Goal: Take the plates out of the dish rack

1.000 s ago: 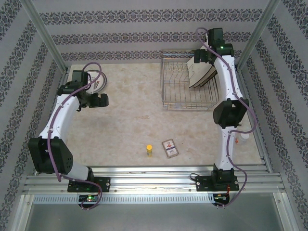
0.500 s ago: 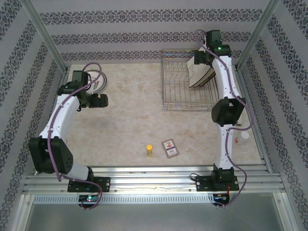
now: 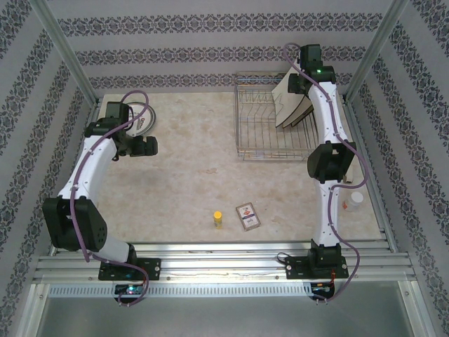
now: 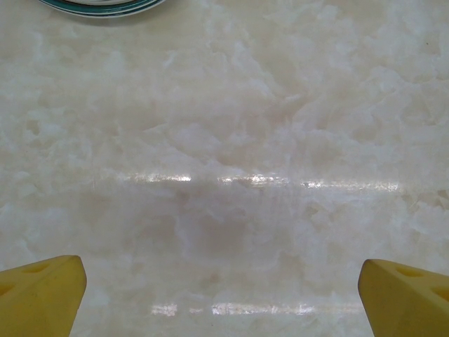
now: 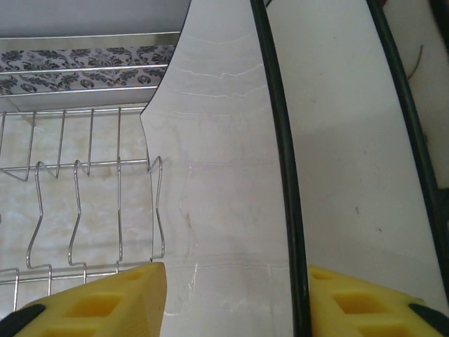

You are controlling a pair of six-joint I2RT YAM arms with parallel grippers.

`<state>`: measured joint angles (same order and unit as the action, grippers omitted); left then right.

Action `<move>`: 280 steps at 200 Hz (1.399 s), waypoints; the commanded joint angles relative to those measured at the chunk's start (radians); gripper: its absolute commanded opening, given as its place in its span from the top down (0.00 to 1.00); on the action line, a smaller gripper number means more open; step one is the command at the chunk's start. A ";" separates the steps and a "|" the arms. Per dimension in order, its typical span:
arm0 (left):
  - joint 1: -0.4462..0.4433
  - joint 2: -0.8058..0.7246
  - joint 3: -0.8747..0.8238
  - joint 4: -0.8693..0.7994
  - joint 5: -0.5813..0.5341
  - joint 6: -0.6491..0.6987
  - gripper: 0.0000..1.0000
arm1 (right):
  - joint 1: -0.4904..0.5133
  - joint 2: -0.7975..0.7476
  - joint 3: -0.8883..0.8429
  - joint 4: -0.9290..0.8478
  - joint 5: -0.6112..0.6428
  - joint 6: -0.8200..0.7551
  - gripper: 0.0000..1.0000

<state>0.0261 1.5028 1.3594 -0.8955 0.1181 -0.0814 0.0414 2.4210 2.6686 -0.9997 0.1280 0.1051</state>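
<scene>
**Right arm settling on a square plate in the rack**

From where I stand, the right fingers [image 5: 98, 302] straddle the dark edge of the nearest square plate [image 5: 224, 175]. One finger is on its glossy face and the other is in the gap before the second square plate [image 5: 337, 140]. They are part-way apart with the rim between them, and I cannot tell whether they are actually pinching it. Both plates lean at the far right end of the dish rack [image 3: 245, 137], propped among its tines [image 5: 77, 210].

The left fingers [image 4: 42, 288] are spread wide and hold nothing. They hang over bare worktop [image 4: 224, 140], with a round plate [image 4: 105, 5] lying flat just beyond them, at the left rear.

To my eye, this step depends on the bite. Glazed china looks slippery, so the fingers want to reach well past the rim before they tighten, squarely across it rather than on a corner. The lift should then follow the plate's own lean, up and out along the tines. That way its bottom edge should not snag a wire and drag the light rack with it.

The neighbouring plate is the main worry. It rests close against the first and could tip or slide once its support goes, so a slow start to the lift seems wise. Once the plate is clear, the open middle of the worktop looks like the place to lay it flat.
</scene>
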 commanded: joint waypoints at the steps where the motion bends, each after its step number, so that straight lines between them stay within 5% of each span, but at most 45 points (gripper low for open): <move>1: -0.009 0.011 0.030 -0.035 -0.020 0.026 0.00 | 0.011 0.030 0.027 0.022 -0.017 0.008 0.58; 52: -0.010 0.012 0.030 -0.035 -0.020 0.027 0.00 | 0.015 0.042 0.031 0.025 -0.028 0.022 0.66; 154: -0.009 -0.009 0.018 -0.038 -0.027 0.025 0.00 | 0.032 0.026 0.033 0.026 -0.044 0.044 1.00; 280: -0.009 -0.022 -0.023 -0.025 -0.016 0.019 0.00 | 0.054 -0.109 0.085 0.018 0.022 0.038 1.00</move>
<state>0.0261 1.5101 1.3521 -0.8955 0.1032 -0.0776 0.0700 2.4401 2.6991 -1.0042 0.1539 0.1532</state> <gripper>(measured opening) 0.997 0.122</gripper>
